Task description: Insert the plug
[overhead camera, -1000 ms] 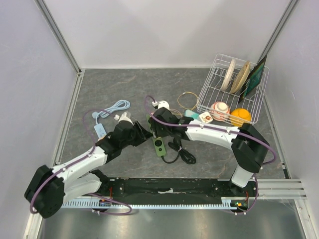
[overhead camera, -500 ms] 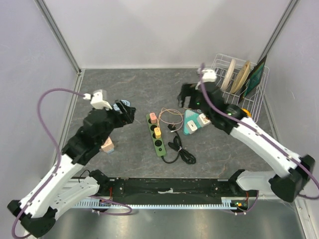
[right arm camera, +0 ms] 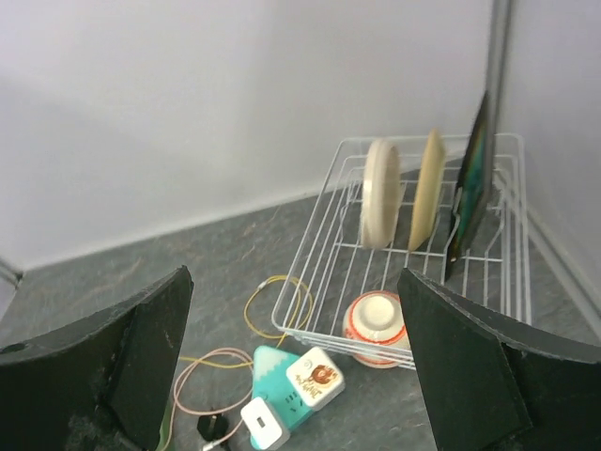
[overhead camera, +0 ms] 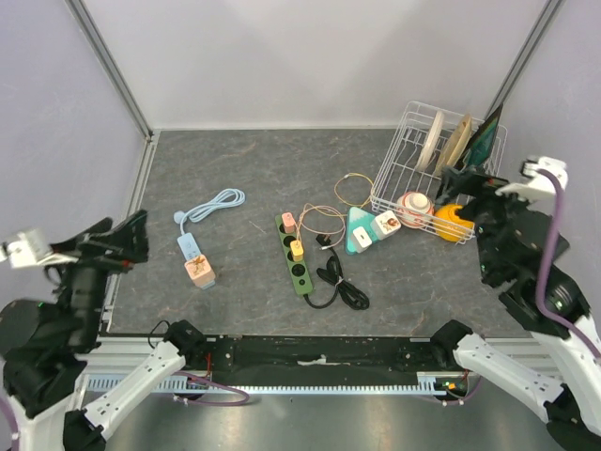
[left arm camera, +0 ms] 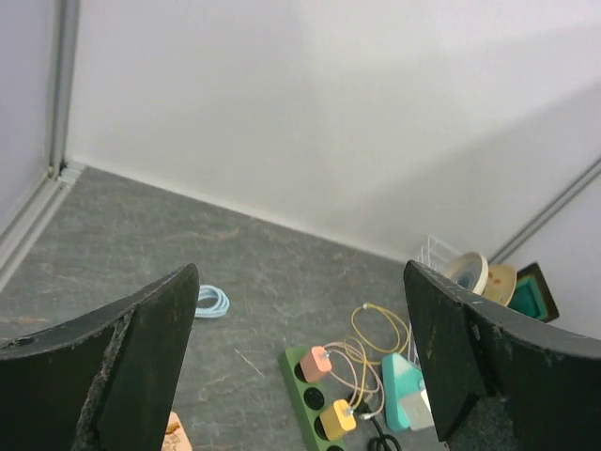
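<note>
Judging by how things lay, the insertion looked done. On the grey table the green power strip carried a pink plug in its far socket and a yellow plug in the third one along. Both sat flush as far as the overhead view showed, with thin pinkish cables looping away to the right. The other two sockets stood empty, and the strip's black cord lay coiled beside it.

Neither arm was near the strip. The left arm hung at the left edge and the right arm beside the white wire dish rack, each well apart from the plugs. On both arms the jaws were spread wide and released, with nothing held between them in the wrist views.

Which of the two plugs the task meant could not be told. A small black connector lay loose just right of the strip. If it also had to be seated, that step was left; otherwise I judged nothing remained.
</note>
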Robot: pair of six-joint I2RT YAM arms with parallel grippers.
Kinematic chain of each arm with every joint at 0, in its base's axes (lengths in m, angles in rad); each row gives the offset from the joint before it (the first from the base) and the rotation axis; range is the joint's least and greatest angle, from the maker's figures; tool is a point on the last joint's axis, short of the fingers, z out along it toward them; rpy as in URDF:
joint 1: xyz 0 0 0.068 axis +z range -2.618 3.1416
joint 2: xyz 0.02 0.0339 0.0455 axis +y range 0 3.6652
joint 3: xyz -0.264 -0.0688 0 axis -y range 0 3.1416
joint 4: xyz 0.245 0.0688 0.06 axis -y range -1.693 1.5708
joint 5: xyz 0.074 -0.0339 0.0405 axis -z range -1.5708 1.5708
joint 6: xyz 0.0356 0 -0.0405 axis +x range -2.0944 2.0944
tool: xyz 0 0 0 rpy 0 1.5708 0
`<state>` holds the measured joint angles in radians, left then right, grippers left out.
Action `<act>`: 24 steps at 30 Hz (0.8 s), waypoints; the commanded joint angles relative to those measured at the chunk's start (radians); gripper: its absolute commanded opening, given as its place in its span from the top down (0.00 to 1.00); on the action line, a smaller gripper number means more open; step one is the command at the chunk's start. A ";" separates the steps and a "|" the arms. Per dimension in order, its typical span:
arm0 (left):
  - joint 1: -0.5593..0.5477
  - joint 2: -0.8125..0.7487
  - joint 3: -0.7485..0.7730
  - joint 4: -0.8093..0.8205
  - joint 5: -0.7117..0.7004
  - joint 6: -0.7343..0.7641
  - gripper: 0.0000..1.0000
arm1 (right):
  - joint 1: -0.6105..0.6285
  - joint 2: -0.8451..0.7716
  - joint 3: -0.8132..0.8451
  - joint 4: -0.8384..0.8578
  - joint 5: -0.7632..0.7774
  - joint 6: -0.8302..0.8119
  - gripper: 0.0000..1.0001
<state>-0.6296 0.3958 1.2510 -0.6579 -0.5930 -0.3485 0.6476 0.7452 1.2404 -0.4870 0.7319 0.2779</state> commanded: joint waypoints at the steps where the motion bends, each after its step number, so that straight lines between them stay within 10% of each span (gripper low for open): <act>1: 0.004 -0.089 0.018 -0.019 -0.091 0.103 0.04 | -0.002 -0.102 -0.062 0.011 0.104 -0.065 0.02; 24: 0.004 -0.216 -0.058 0.026 -0.146 0.088 0.01 | -0.002 -0.194 -0.125 0.070 0.130 -0.108 0.02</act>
